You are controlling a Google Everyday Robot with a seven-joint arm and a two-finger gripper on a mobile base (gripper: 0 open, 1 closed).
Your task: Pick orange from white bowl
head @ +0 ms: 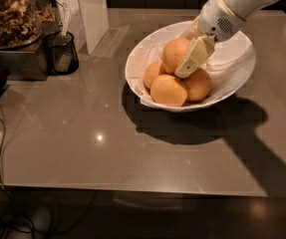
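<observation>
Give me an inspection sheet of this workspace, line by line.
Surface: glossy grey-brown counter, with lamp glints and the bowl's shadow.
Job's things: white bowl, paper-lined, holds four fruits; top orange sits on the pile.
Clutter: jar of brown snack mix, black mesh cup and white box, all at the far left.
Grippers: gripper is inside the bowl, against the top orange's right side.
Cables: black cable runs along the left edge.
Surroundings: dark; tangled cables below the counter at the lower left.
</observation>
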